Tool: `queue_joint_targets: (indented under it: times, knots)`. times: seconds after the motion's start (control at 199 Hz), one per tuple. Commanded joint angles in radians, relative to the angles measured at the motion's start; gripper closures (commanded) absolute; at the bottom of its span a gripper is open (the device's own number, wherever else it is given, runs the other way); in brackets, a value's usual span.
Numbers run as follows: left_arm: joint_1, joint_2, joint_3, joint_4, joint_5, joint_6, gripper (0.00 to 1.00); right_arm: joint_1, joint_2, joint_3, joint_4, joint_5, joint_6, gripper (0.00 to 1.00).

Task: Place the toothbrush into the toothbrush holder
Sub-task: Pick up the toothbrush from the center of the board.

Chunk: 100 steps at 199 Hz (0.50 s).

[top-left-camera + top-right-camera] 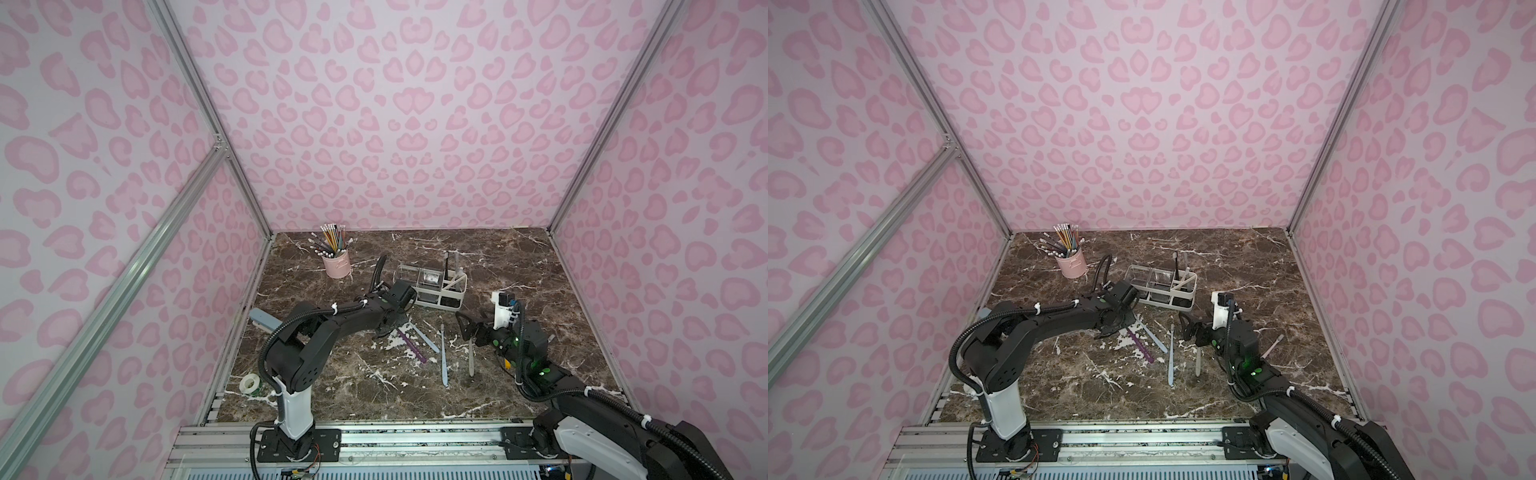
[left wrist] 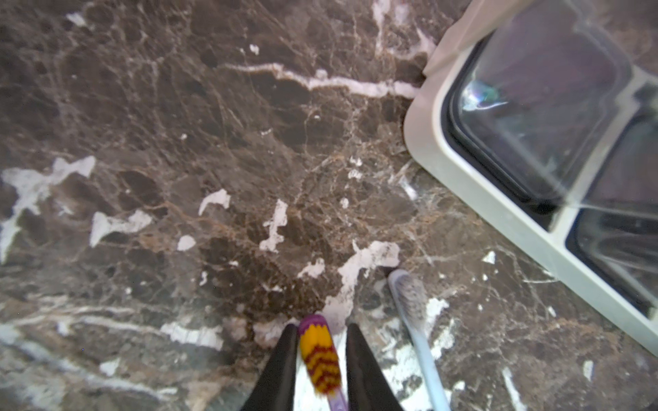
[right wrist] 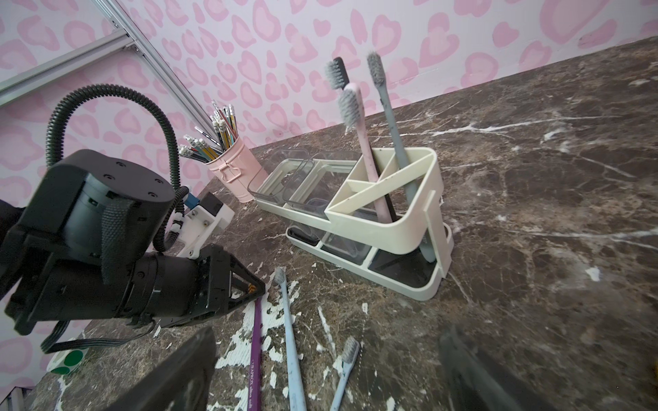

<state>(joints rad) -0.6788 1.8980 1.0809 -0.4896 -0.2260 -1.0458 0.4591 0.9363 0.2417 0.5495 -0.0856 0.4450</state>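
Left pincer (image 2: 322,326) loosely straddles head of purple toothbrush (image 2: 318,356).

Purple toothbrush (image 2: 320,359) lying flat, near upright white toothbrush holder (image 3: 413,227).

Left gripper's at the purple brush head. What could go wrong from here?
1. The left gripper straddles the purple toothbrush at its bristle head, an end grip: the long handle may swing or slip on lifting.
2. The light blue toothbrush lies close beside; a finger could nudge it.
3. Three standing brushes crowd the toothbrush holder; insertion may snag.
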Motion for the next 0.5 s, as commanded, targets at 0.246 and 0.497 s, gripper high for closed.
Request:
queue_joint_targets:
  times: [0.246,0.497]
  knots:
    - [0.003,0.016,-0.001,0.011,-0.005,0.012,0.79,0.004,0.009,0.015,0.024,0.010,-0.011,0.01]
    - [0.004,0.025,0.000,0.004,-0.009,0.025,0.82,0.007,0.028,0.018,0.030,0.006,-0.012,0.01]
